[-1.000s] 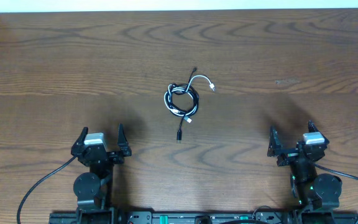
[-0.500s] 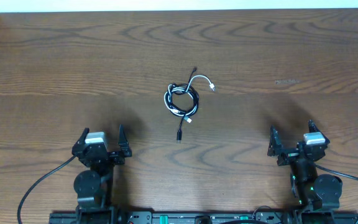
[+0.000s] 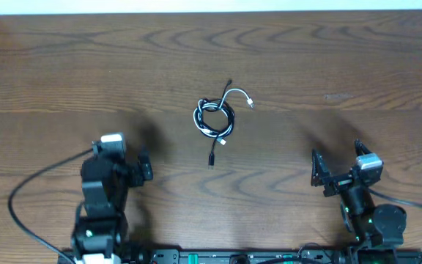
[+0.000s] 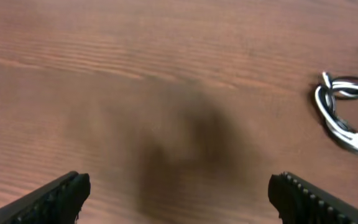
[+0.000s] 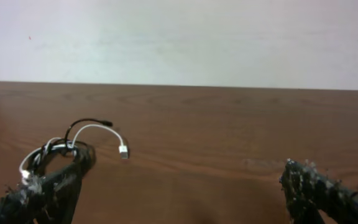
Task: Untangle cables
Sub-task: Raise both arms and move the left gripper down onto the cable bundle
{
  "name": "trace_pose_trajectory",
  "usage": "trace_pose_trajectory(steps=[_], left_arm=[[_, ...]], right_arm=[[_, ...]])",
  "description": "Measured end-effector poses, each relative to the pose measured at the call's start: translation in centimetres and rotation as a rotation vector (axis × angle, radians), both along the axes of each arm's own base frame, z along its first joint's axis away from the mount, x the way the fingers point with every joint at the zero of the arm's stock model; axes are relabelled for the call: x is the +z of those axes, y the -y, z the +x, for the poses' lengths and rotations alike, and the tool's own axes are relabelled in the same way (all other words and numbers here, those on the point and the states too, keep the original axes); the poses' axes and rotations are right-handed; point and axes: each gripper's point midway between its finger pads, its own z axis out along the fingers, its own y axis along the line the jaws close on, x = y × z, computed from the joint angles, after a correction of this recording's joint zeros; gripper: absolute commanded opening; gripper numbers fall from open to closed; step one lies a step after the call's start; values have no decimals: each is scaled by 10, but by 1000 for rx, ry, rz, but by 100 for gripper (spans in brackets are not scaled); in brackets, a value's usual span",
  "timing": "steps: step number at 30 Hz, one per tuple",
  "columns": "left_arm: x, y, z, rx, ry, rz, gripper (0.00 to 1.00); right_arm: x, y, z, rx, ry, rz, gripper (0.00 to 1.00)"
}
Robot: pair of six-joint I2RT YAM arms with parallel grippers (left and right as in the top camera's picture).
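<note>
Sitting coiled together mid-frame on the table, the cables, black and white, lie well apart from both arms. Left jaws and right jaws gape wide, empty. Risk: pinching both cords at once, cinching the knot tighter; left wrist view is blurry, so strand picking looks chancy.

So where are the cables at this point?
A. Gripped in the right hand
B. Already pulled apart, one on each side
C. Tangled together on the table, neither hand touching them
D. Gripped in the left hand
C: the cables lie in one knotted coil on the table, with the left hand and right hand both open and well short of them.
</note>
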Motion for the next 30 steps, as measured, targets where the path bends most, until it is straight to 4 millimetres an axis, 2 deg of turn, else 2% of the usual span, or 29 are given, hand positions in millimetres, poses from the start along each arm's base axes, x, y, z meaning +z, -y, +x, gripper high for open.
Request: trace_pose_trajectory(steps=[4,7,12,17,20,24,26,28,30], left_arm=[[19,0,8,0,-110,-6,97],[36,-1,15,0,-154,-9,97],[76,4,31,-20,-110,-32,97],[97,10,39,-35,-135,-76,97],[109,17,54,-62,-167,-114,97],[116,30,71,-84,-294,-215,97],[119,38,90,-103,-345,-266,97],[117,51,105,-146,-366,-326,97],[125,74,131,-247,-317,-421,97]], right_arm=[[12,0,8,3,-57,3,99],[36,-3,21,17,-91,3,99],[74,-11,48,61,-199,10,99],[92,-19,72,115,-388,-5,99],[103,-24,86,149,-467,-21,99],[117,-30,103,193,-568,-23,99],[124,-37,118,237,-601,-22,99],[121,-42,125,275,-662,-15,99],[116,-47,140,306,-681,-3,99]])
